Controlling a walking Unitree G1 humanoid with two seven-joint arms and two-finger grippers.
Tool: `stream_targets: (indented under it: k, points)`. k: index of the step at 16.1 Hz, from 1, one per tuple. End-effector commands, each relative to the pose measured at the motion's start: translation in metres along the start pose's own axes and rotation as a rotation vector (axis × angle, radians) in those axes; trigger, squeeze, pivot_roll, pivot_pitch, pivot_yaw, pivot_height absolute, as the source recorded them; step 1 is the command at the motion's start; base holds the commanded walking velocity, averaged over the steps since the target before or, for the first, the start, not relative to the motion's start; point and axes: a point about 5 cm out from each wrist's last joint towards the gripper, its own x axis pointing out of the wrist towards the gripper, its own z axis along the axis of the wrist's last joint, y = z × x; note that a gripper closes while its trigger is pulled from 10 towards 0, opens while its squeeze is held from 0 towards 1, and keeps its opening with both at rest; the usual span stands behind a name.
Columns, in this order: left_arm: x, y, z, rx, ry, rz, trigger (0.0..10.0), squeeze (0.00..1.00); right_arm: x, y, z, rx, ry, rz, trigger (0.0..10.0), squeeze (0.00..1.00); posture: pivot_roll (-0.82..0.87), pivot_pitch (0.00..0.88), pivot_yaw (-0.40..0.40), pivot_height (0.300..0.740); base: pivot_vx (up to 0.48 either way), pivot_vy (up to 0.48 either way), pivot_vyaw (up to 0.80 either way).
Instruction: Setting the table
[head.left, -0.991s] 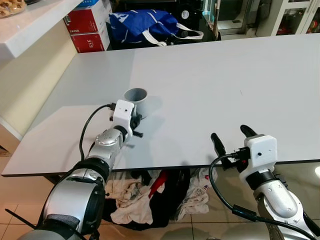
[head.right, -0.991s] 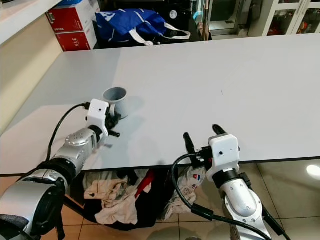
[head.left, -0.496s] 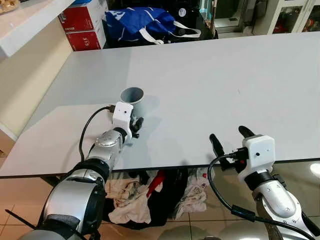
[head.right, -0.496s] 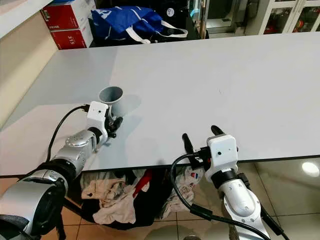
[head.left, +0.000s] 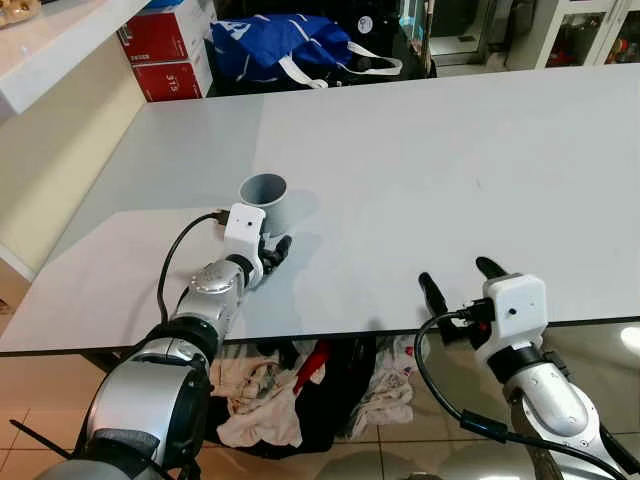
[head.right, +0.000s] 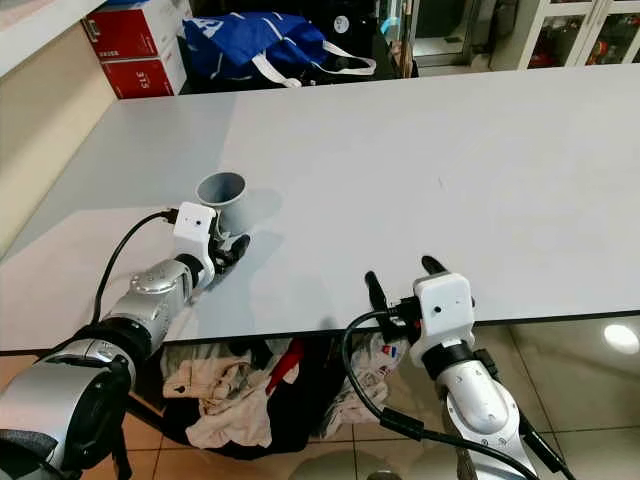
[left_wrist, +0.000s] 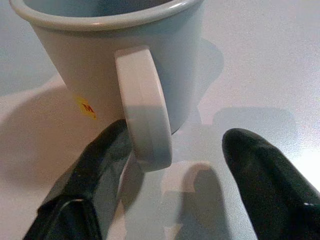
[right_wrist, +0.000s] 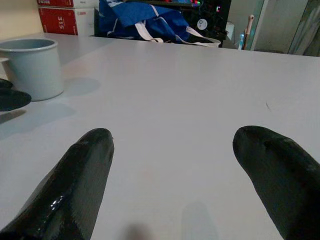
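Pale grey-blue ceramic mug with 1 handle (left_wrist: 107, 65) stands upright on the white matte table top (head.left: 430, 160), toward the robot's left and near the front edge, handle turned toward the left gripper (left_wrist: 172, 192). That gripper's 2 black fingers (left_wrist: 92, 175) are spread either side of the handle, clamping nothing; probably lined up to pinch it. Right gripper (right_wrist: 185, 175) hovers at the front edge, well apart, fingers spread and empty.

Mug (left_wrist: 107, 60) rim cut off; left pincer (head.left: 268, 250) mostly behind wrist housing.
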Motion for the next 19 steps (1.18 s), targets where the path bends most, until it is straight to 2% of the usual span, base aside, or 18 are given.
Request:
stream_targets:
  k: [1, 19]
  points:
    - [-0.0002, 0.0059, 0.0047, 0.009, -0.004, 0.011, 10.0, 1.0, 0.001, 0.0012, 0.0001, 0.002, -0.009, 0.013, 10.0, 0.0, -0.24, 0.012, 0.112, 0.74, 0.0, 0.0, 0.0]
    - [0.0004, 0.007, 0.0127, 0.016, -0.042, -0.005, 10.0, 1.0, 0.0052, 0.009, 0.0052, -0.001, -0.012, 0.035, 10.0, 0.0, -0.22, 0.004, 0.105, 0.74, 0.0, 0.0, 0.0]
